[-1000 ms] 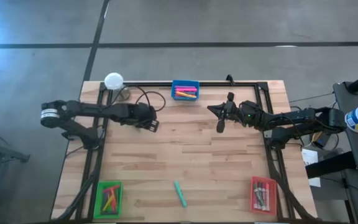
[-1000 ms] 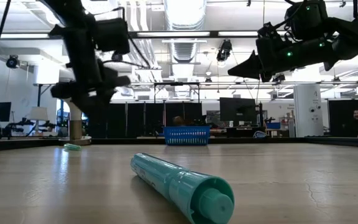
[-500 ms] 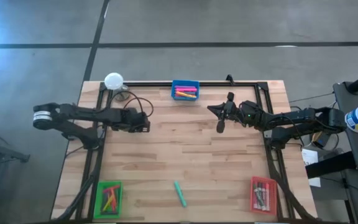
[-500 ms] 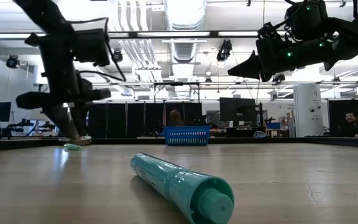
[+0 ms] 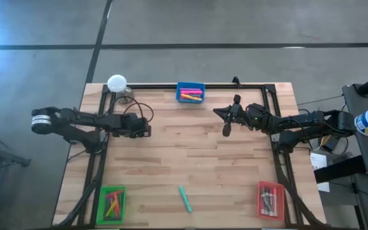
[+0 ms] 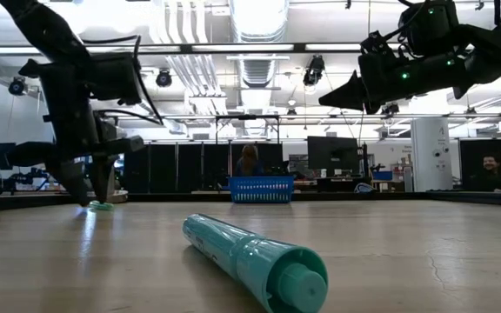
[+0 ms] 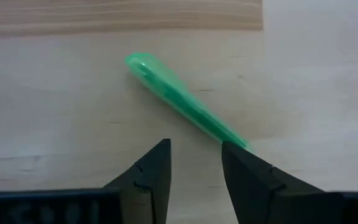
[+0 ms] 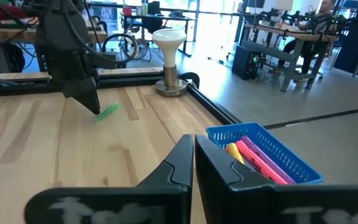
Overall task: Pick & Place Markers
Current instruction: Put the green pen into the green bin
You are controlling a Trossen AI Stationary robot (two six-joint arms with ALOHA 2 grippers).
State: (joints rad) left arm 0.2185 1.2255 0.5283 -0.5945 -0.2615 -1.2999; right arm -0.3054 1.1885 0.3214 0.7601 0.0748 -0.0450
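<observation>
Retreated left end effector [image 7: 194, 163] spread over green marker [image 7: 182, 101]; blue tray [image 5: 190, 93] apparently holds pink markers [image 5: 190, 95]

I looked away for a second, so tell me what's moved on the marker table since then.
The left gripper pulled back toward the table's left side and came down over a green marker, fingers open, not gripping it. The right gripper stayed raised and shut. The teal marker and the three trays kept their places.

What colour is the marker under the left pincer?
Light green marker, clearest in the left wrist view, beneath the open left pincer.
</observation>
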